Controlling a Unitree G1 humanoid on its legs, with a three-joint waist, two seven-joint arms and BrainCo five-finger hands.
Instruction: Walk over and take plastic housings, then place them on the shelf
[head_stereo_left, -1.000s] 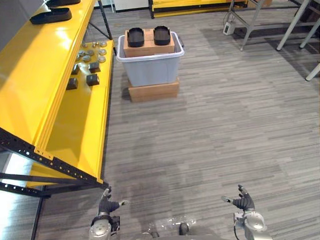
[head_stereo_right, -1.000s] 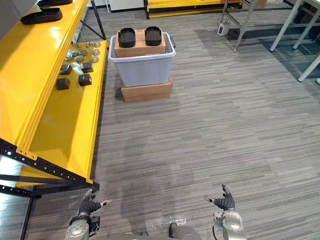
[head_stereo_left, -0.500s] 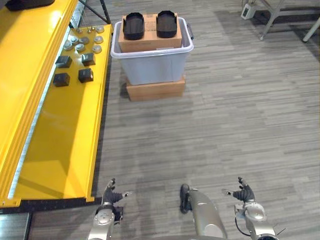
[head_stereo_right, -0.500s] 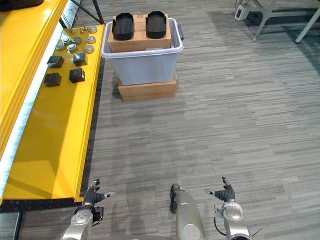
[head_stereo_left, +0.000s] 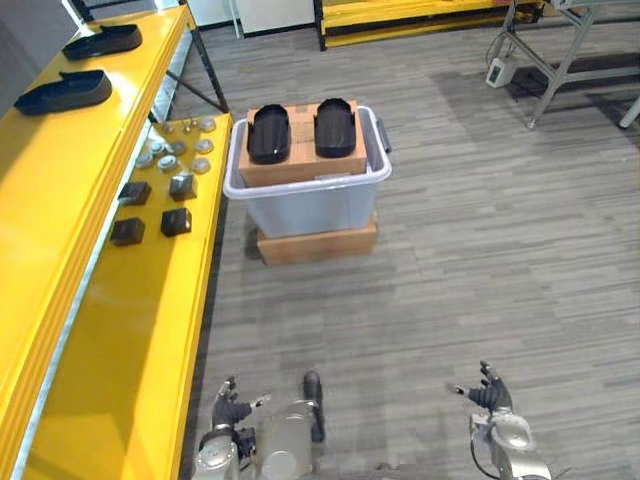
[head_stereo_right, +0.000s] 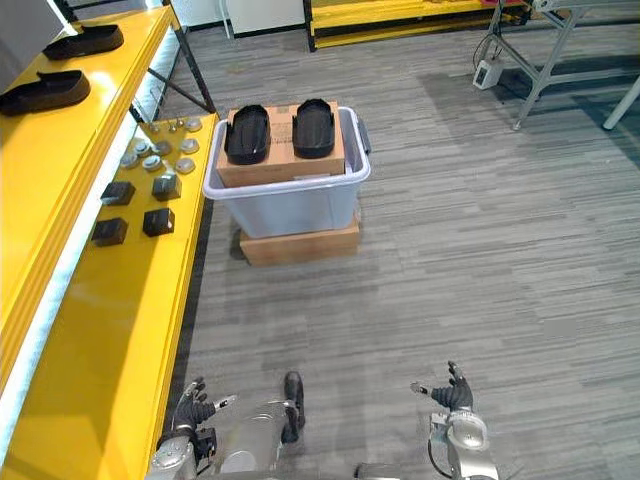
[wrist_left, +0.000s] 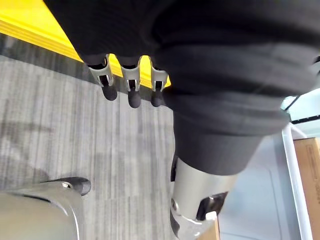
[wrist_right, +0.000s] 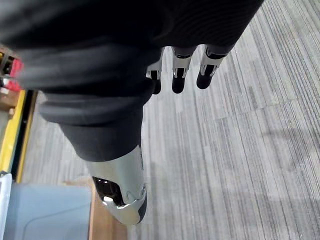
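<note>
Plastic housings (head_stereo_left: 268, 133) sit well ahead of the right robot hand (head_stereo_left: 490, 396).

Seen from my remote station: along the left of the frame, the yellow shelf (head_stereo_left: 120, 330) shows glossy painted metal. At upper centre, the black plastic housings (head_stereo_left: 268, 133) look smooth with a dull sheen. They lie on a matt brown cardboard box (head_stereo_left: 302, 150) in a smooth pale-grey plastic bin (head_stereo_left: 310, 210). The floor (head_stereo_left: 480, 260) looks matt grey and finely ribbed.
</note>
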